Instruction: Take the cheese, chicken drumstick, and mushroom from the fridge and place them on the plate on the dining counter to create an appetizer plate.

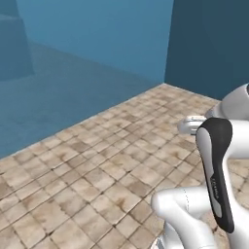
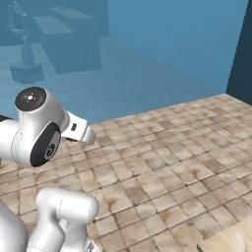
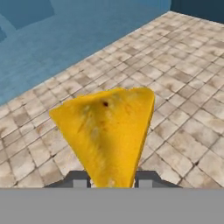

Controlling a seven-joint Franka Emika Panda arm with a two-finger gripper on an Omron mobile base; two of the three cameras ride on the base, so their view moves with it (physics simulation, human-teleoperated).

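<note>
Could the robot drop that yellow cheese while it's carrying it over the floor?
Maybe. The gripper is shut on the cheese at its narrow end only, and most of the wedge sticks out past the fingers, so a bump could tip it loose. Below is only tiled floor, so a dropped piece would land there. No plate or counter is close by yet.

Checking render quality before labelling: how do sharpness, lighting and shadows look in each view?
Hand view: cheese close, soft-edged, evenly lit, between the claw tips. Left base view: tiled floor slightly blurry, no cast shadows. Right base view: background hazy blue, flat light.
</note>
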